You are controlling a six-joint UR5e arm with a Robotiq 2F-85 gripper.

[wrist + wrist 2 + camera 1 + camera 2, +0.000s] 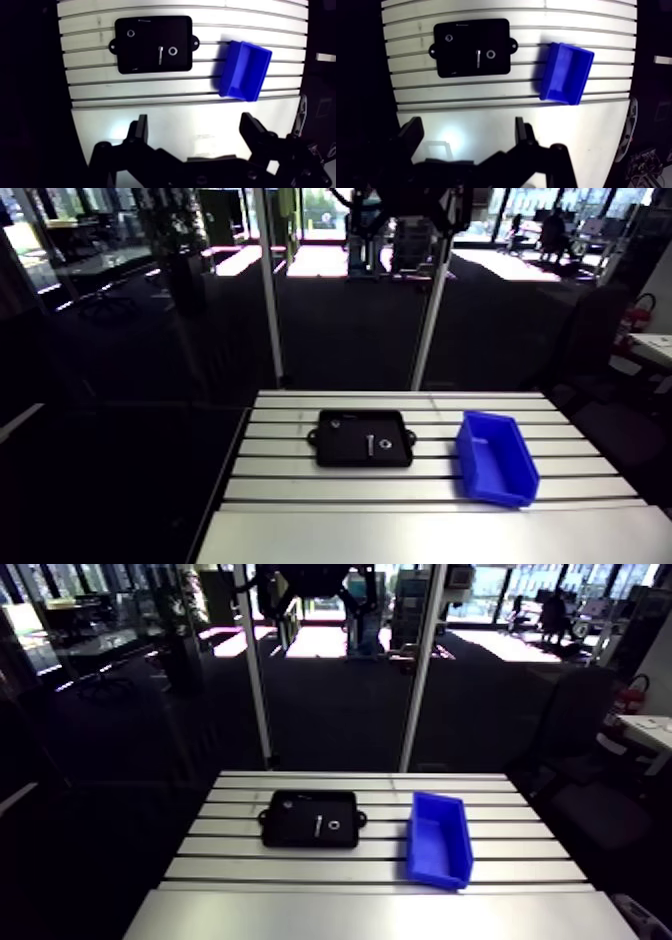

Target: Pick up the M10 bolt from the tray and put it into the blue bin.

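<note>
A black tray [152, 30] lies on the slotted table, well ahead of my gripper [195, 129]. In it a slim silver bolt [160, 54] lies along the tray's short side near the middle, with a ring-shaped nut [173, 51] just beside it and another ring [130, 33] near the tray's far corner. The blue bin [244, 70] stands open-topped beside the tray, on the side of the nut. My gripper hovers high over the table's near smooth strip, its two dark fingers [140, 131] wide apart and holding nothing. In the arm view the tray [362, 437] and the bin [494, 456] sit side by side.
The table [420, 533] has slotted rails at the back and a smooth plate along its near edge. Two upright metal posts [268, 288] rise behind the table's far edge. Dark floor drops away beyond the table's sides.
</note>
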